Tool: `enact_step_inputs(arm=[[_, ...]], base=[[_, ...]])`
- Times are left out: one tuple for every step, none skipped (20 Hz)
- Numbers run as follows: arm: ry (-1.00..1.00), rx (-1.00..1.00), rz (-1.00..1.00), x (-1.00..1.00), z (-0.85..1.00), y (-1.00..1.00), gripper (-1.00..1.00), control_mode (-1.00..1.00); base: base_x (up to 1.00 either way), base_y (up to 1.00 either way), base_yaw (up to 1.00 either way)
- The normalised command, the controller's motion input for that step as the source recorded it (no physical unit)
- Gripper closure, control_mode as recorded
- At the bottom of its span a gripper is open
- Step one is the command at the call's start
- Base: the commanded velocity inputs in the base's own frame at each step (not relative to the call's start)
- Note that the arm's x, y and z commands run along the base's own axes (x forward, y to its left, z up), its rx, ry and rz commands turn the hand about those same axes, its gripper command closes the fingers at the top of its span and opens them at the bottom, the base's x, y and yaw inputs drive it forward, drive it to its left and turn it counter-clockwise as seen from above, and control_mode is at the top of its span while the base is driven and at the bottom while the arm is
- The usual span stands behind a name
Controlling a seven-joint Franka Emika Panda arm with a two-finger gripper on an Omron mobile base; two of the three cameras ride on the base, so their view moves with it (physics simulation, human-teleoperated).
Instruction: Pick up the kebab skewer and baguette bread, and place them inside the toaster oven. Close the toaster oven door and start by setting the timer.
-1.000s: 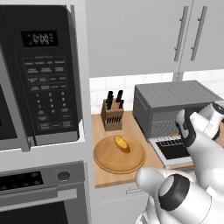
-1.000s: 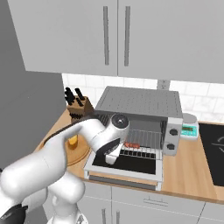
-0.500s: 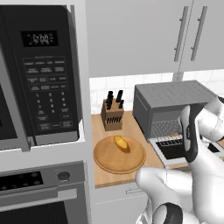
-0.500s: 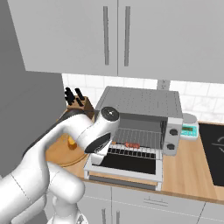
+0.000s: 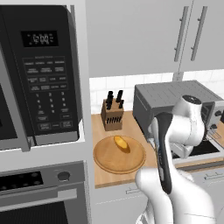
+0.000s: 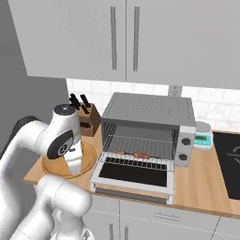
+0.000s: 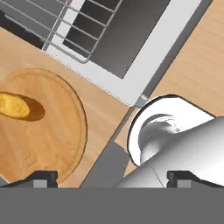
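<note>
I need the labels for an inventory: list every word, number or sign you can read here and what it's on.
Microwave display: pale digits, too blurred to read.
Microwave keypad: small labels, too small to read.
Small teal scale beside the toaster oven: screen unreadable.
Nothing else carries text.

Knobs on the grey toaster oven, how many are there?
2. An upper round dark knob and a lower round dark knob sit on the boxy grey metal toaster oven's right panel.
</note>
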Motion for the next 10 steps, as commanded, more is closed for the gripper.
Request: enact_step_inputs(arm=[[0.00,-0.28,0.57,0.00,0.10,1.00,-1.00,-1.00],[0.00,-0.25,0.59,0.00,0.01,0.96,-1.00,-1.00],[0.00,-0.23,0.61,0.09,0.00,0.84,-1.00,-1.00],[-0.01,-0.21,0.63,0.14,0.00,0.82,-1.00,-1.00],[-0.05,-0.21,0.63,0.11,0.00,0.85,-1.00,-1.00],[-0.09,-0.21,0.63,0.22,-0.11,0.85,-1.00,-1.00],[-0.09,-0.19,0.59,0.46,-0.14,0.78,-1.00,-1.00],[-0.07,-0.15,0.59,0.56,-0.19,0.65,-1.00,-1.00],[-0.02,-0.13,0.59,0.71,-0.26,0.50,-1.00,-1.00],[0.00,-0.11,0.58,0.86,-0.32,0.34,-1.00,-1.00]], base=[[0.00,0.00,0.00],[0.00,0.00,0.00],[0.00,0.00,0.00],[0.00,0.00,0.00],[0.00,0.00,0.00],[0.00,0.00,0.00],[0.00,0.00,0.00],[0.00,0.00,0.00],[0.00,0.00,0.00],[0.00,0.00,0.00]])
